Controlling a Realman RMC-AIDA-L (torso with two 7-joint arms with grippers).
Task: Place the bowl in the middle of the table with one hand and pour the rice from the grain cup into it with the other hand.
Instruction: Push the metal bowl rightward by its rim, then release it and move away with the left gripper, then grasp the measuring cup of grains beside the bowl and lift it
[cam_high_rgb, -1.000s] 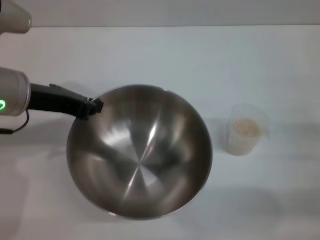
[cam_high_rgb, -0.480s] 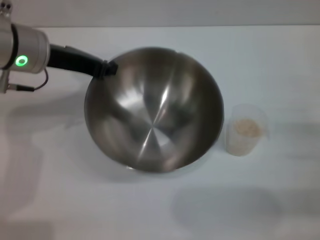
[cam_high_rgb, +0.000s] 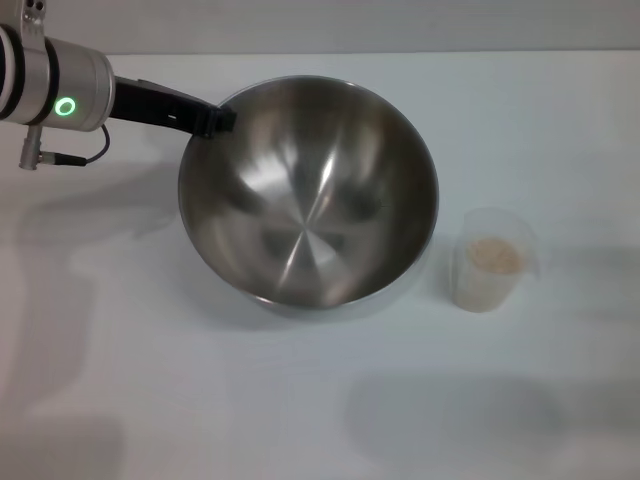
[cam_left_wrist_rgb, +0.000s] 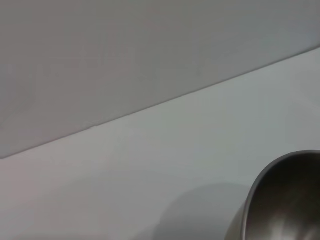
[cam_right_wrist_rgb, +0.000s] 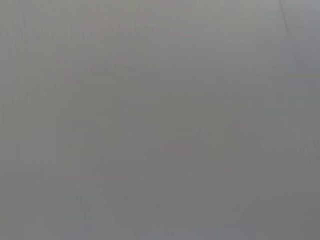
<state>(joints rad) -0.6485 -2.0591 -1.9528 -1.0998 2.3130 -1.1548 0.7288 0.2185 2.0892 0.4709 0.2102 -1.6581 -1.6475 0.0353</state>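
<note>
The large steel bowl (cam_high_rgb: 308, 190) sits tilted toward me around the middle of the white table (cam_high_rgb: 200, 400), its shiny inside empty. My left gripper (cam_high_rgb: 215, 120) reaches in from the left and is shut on the bowl's far-left rim. A slice of the bowl's rim (cam_left_wrist_rgb: 272, 200) shows in the left wrist view. The small clear grain cup (cam_high_rgb: 492, 260) stands upright to the bowl's right, apart from it, with pale rice (cam_high_rgb: 494, 254) inside. My right gripper is out of view.
The table's far edge (cam_high_rgb: 400, 52) runs across the top of the head view, with a grey wall behind. The right wrist view shows only a plain grey surface.
My left arm has carried the bowl away from me, from the near centre to the table's middle, with its grip on the rim unchanged. The cup has not moved.
</note>
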